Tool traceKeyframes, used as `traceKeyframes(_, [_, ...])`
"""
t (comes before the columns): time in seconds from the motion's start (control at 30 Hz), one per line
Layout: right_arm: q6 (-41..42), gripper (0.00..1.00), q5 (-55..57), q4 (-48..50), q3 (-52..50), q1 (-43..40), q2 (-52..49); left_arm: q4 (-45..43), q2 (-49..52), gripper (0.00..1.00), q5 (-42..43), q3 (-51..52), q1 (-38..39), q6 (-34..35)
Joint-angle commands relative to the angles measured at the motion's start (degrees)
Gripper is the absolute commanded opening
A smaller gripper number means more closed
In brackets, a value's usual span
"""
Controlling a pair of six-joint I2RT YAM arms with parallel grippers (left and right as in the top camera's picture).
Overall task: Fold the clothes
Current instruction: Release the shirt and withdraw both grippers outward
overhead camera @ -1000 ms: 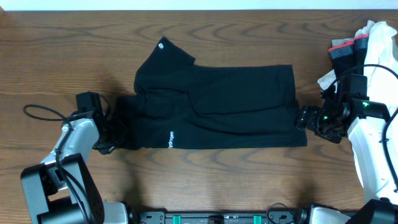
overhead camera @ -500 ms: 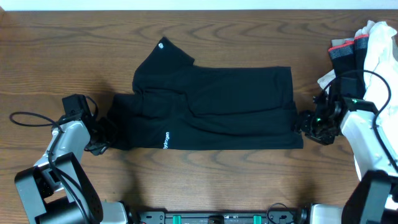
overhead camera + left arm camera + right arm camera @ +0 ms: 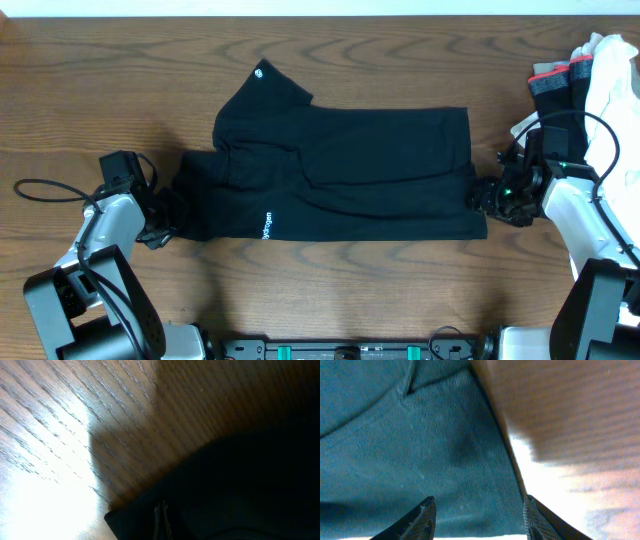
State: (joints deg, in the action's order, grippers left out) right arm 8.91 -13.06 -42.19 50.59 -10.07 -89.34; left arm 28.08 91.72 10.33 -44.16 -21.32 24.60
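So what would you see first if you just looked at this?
A big black T-shirt lies partly folded in the middle of the wooden table. The left gripper is at one end of it and the right gripper at the other. A heap of white cloth sits by the table's right edge.

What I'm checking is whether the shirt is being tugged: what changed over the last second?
The left gripper moved outward toward the table's left edge, and the shirt slid slightly that way with it, including its white logo. The right gripper followed a little leftward at the hem, and its jaws are open now. The shirt's folded shape and the cloth heap stayed as they were.
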Motion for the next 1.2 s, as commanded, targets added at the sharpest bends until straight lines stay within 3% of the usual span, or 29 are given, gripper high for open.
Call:
traceKeyframes(0.0, [-0.68, 0.54, 0.81, 1.95, -0.81, -0.24, -1.05, 0.52, 2.67, 0.06, -5.88, 2.32, -0.96, -0.96])
traceKeyframes(0.13, [-0.66, 0.54, 0.81, 4.11, -0.94, -0.13, -2.91, 0.50, 2.67, 0.06, -5.88, 2.32, -0.96, -0.96])
traceKeyframes(0.2, [-0.63, 0.63, 0.68, 5.29, -1.01, 0.13, -4.37, 0.50, 2.67, 0.06, -5.90, 2.32, -0.96, -0.96])
traceKeyframes(0.3, [-0.63, 0.62, 0.59, 7.61, -1.01, 0.98, -7.34, 0.50, 2.67, 0.06, -5.88, 2.32, -0.96, -0.96])
traceKeyframes(0.37, [-0.63, 0.54, 0.59, 9.09, -1.01, 1.60, -9.16, 0.50, 2.67, 0.06, -5.88, 2.32, -0.96, -0.96])
traceKeyframes(0.43, [-0.61, 0.38, 0.59, 10.14, -1.01, 2.05, -10.80, 0.50, 2.67, 0.06, -5.88, 2.32, -0.96, -0.96])
traceKeyframes(0.57, [-0.63, 0.17, 2.01, 10.73, -0.98, 2.14, -11.61, 0.59, 2.67, 0.06, -5.90, 2.32, -0.96, -1.01])
traceKeyframes(0.67, [-0.59, 0.10, 5.25, 10.54, -0.70, 1.42, -11.37, 0.74, 2.67, 0.06, -5.90, 2.32, -1.05, -1.64])
traceKeyframes(1.17, [-0.68, 0.13, 1.79, 12.68, -0.66, -2.62, -11.37, 1.60, 2.45, 0.06, -5.29, 1.14, -9.25, -4.37])
